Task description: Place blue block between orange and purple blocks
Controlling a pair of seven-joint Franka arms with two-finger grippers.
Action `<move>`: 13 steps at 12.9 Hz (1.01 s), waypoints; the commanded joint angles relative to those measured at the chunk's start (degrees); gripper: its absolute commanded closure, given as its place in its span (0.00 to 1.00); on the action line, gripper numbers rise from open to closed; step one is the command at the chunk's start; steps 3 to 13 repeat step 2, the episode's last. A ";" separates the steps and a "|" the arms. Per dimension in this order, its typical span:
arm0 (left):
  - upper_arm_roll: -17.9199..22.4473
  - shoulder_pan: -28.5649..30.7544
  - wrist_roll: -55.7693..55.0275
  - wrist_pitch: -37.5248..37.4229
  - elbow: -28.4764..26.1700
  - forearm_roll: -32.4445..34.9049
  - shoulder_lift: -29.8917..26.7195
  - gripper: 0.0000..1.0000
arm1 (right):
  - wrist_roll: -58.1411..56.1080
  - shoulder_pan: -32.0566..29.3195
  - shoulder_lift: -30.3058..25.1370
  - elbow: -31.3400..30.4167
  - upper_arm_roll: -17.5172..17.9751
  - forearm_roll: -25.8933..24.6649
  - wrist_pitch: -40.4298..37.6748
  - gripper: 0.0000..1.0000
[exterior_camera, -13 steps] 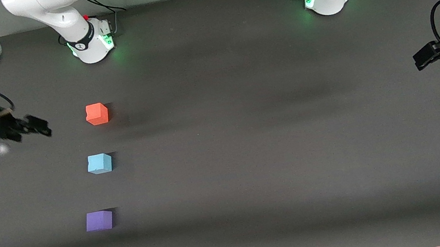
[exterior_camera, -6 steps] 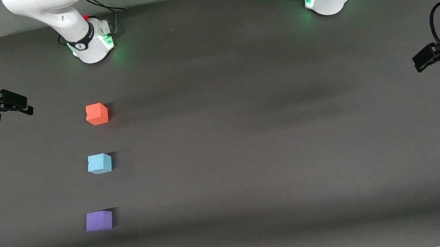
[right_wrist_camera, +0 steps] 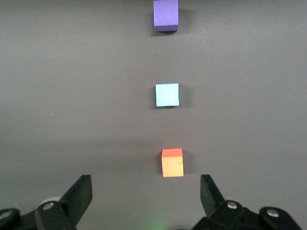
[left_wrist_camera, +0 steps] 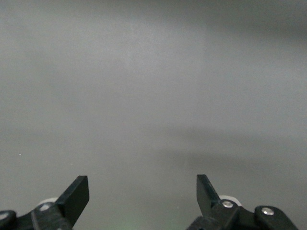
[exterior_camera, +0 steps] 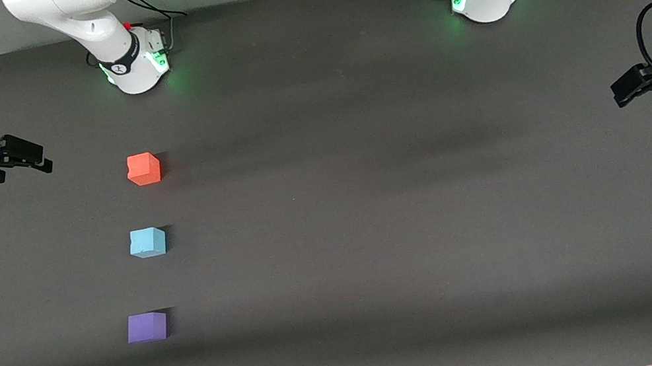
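Right gripper (exterior_camera: 30,158) spread wide, empty, over dark grey matte table (exterior_camera: 372,215) (right arm's end). Blue block (exterior_camera: 147,242) sits between orange block (exterior_camera: 144,169) and purple block (exterior_camera: 147,326), apart from both. Left gripper (exterior_camera: 626,88) wide, empty, waiting.

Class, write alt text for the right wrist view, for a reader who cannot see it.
Three small cubes sit apart in a straight line on a dark grey table: the orange block closest to the camera, the blue block in the middle, the purple block last. The right claw is open and holds nothing.
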 commanded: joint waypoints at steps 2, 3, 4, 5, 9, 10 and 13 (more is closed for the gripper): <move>0.41 -0.55 0.70 -0.36 1.18 -0.48 0.50 0.00 | 0.40 0.12 1.26 1.74 0.53 -3.92 -0.56 0.00; 0.41 -0.55 0.70 -0.36 1.18 -0.48 0.50 0.00 | 0.40 0.12 1.26 1.74 0.53 -3.92 -0.56 0.00; 0.41 -0.55 0.70 -0.36 1.18 -0.48 0.50 0.00 | 0.40 0.12 1.26 1.74 0.53 -3.92 -0.56 0.00; 0.41 -0.55 0.70 -0.36 1.18 -0.48 0.50 0.00 | 0.40 0.12 1.26 1.74 0.53 -3.92 -0.56 0.00; 0.41 -0.55 0.70 -0.36 1.18 -0.48 0.50 0.00 | 0.40 0.12 1.26 1.74 0.53 -3.92 -0.56 0.00; 0.41 -0.55 0.70 -0.36 1.18 -0.48 0.50 0.00 | 0.40 0.12 1.26 1.74 0.53 -3.92 -0.56 0.00; 0.41 -0.55 0.70 -0.36 1.18 -0.48 0.50 0.00 | 0.40 0.12 1.26 1.74 0.53 -3.92 -0.56 0.00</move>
